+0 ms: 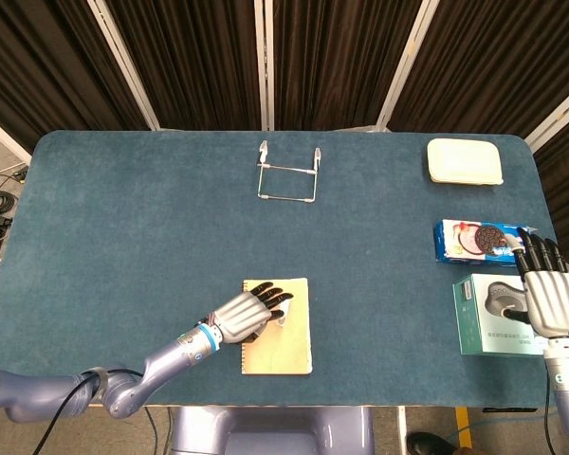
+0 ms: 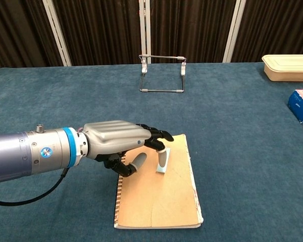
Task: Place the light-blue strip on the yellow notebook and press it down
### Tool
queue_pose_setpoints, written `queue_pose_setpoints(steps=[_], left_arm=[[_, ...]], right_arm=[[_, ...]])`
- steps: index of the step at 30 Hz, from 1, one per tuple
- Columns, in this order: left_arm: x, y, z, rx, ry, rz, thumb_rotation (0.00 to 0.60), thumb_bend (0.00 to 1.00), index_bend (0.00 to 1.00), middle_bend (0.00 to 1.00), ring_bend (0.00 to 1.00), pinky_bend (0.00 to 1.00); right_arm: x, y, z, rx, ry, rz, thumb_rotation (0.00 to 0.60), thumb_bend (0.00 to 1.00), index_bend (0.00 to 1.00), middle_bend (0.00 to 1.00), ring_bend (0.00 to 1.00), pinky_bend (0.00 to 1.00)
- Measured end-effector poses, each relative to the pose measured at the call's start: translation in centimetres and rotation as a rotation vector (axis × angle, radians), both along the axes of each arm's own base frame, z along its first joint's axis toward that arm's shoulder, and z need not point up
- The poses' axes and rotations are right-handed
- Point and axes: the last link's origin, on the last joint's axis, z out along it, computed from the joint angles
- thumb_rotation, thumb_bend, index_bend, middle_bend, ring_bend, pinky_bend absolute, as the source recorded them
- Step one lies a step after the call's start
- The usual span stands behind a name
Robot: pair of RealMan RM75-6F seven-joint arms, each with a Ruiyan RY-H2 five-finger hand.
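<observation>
Two hands: we are logging both.
Left hand point(image 1: 251, 314): tilted, fingers curled down over the yellow notebook point(image 2: 164, 199), fingertips touching the light-blue strip point(image 2: 163, 161).
Strip: lying on the notebook's upper half.
Right hand point(image 1: 552, 297): fingers apart, holding nothing, above the green box point(image 1: 482, 330).

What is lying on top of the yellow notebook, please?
The light-blue strip lies on the yellow notebook, with the left hand over it and a fingertip touching it.

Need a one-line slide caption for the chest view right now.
Left robot hand reaches over the yellow notebook, fingertips at the light-blue strip lying on its cover.
</observation>
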Motion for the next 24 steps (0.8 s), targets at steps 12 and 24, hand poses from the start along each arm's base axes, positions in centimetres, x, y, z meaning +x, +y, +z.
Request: queue_pose_setpoints(steps=[12,24], left_arm=[[-0.5,-0.2,-0.6,0.003,0.004,0.007,0.6,0.88,0.31,0.0,0.0,0.0],[-0.8,-0.6,-1.6,0.013,0.015,-0.001,0.6,0.88,0.32,0.0,0.0,0.0]], right_arm=[[0.2,0.1,0.3,-0.01,-0.011,0.007,0.6,0.0,0.0,0.0,0.0,0.0],[0.3,0.2,0.6,-0.02,-0.022,0.015,0.6,0.0,0.0,0.0,0.0,0.0]])
